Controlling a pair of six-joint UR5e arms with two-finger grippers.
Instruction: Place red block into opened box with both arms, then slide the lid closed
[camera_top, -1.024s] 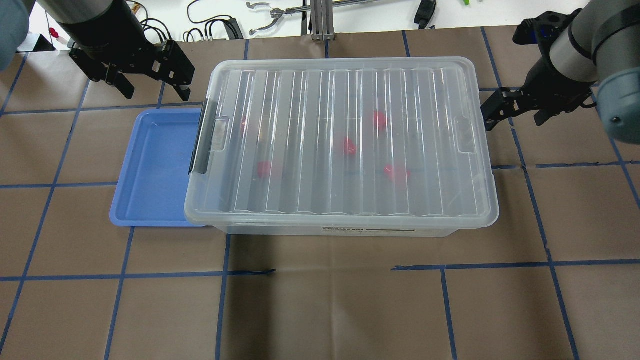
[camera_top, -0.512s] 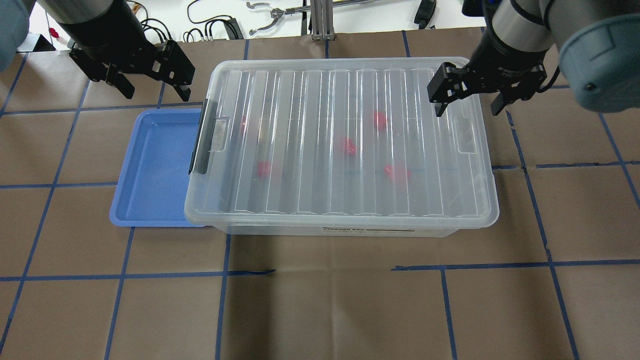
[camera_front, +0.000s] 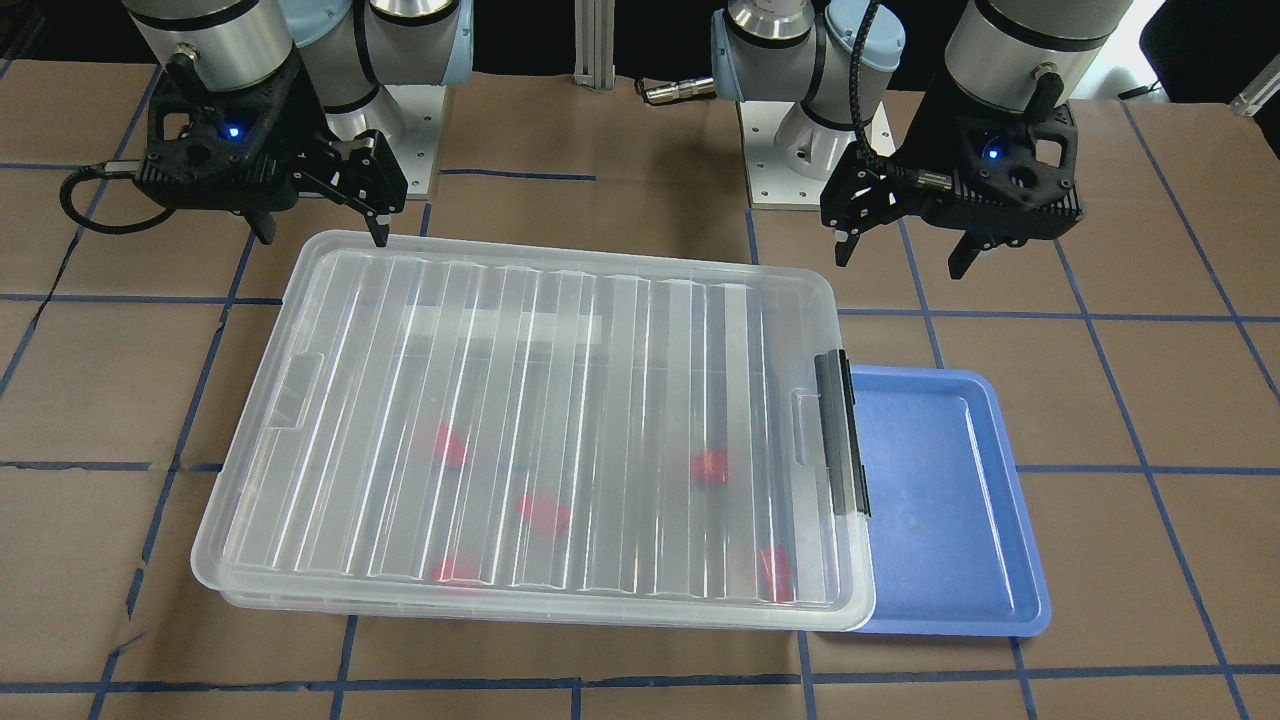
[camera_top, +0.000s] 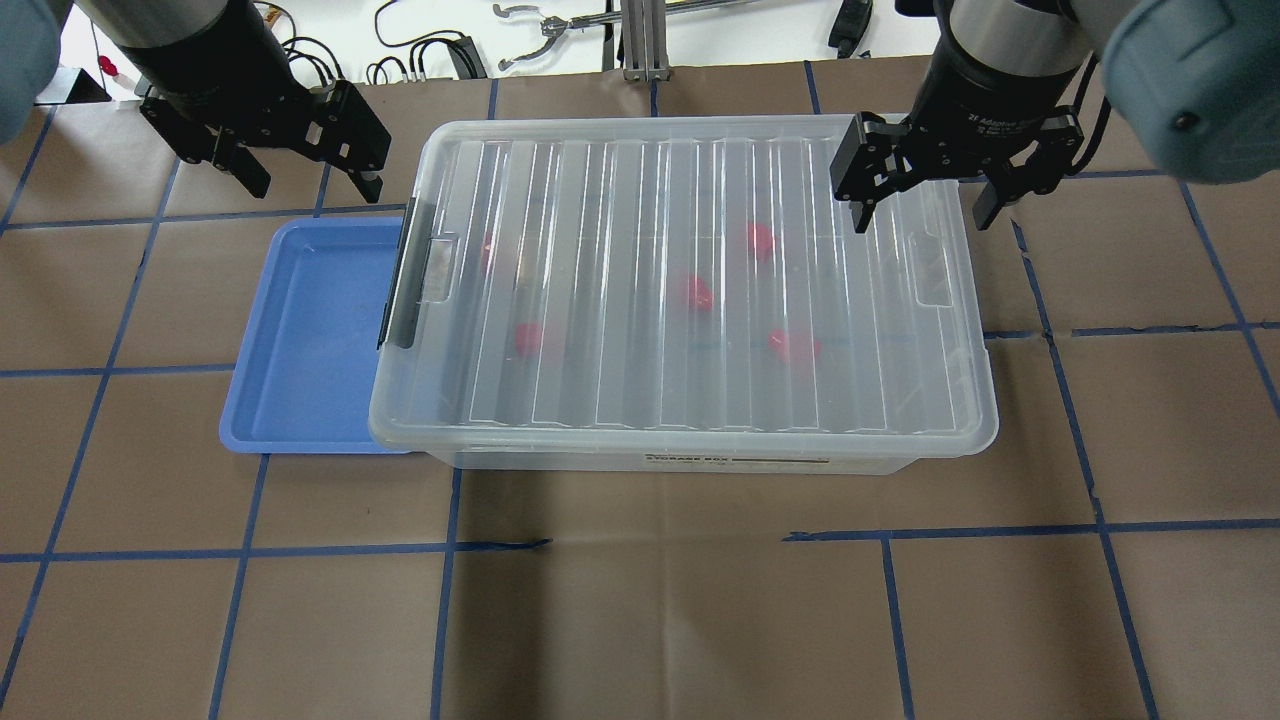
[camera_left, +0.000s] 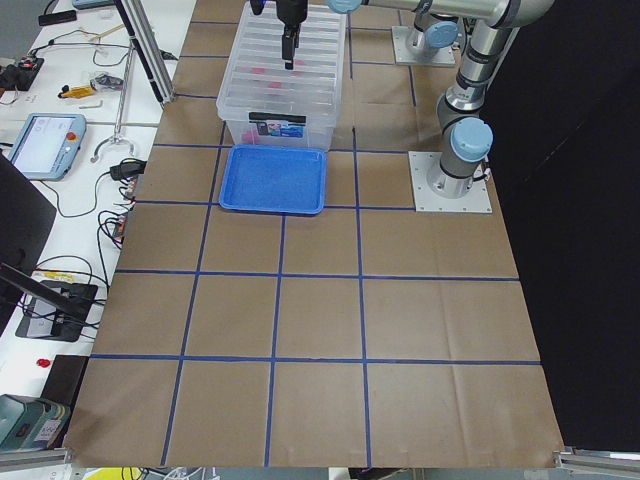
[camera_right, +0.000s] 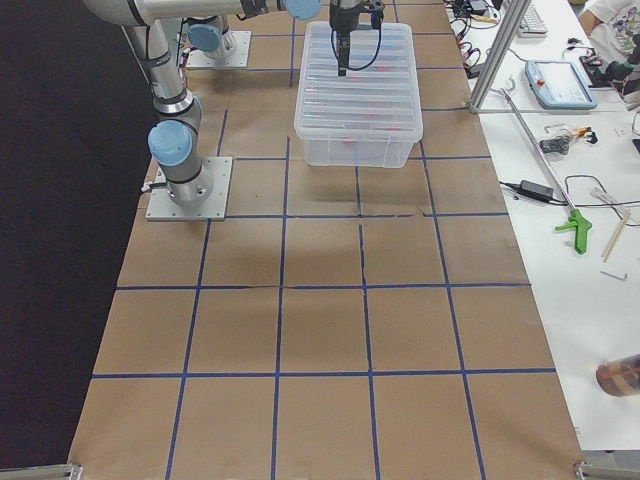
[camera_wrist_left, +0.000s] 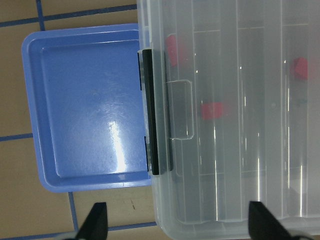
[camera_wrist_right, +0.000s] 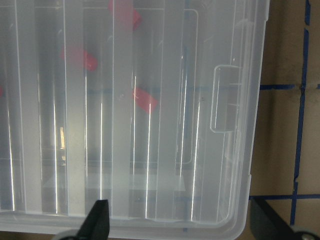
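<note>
Ribs run crosswise over the clear lid (camera_top: 620, 400), which lies flat on the box (camera_top: 560, 462) and covers it from end to end. Through the plastic five red blocks (camera_top: 698, 292) show on the box floor, spread apart from one another: two toward the latch end, three nearer the middle and the other end. The black latch bar (camera_top: 400, 280) sits on the short side at the robot's left. Just beside that side lies a blue tray (camera_top: 300, 330), its nearest edge hidden under the lid's rim. Box and tray both rest on the brown papered bench (camera_top: 640, 620) with its blue tape grid.

The left tool (camera_top: 314, 188) hangs above the bench beyond the tray's far corner, close to the box's far left corner but apart from it. Its jaws are spread wide and grasp nothing. In the left wrist view its two fingertips show at the bottom edge, far apart, with the tray, the latch bar and a tab recess (camera_wrist_left: 180, 110) below.

The right tool (camera_top: 922, 220) hangs over the far right corner of the lid, also released, jaws wide, nothing between them. One finger stands over the ribbed surface and the other out past the lid's short edge. Whether either fingertip touches the lid cannot be told.
</note>
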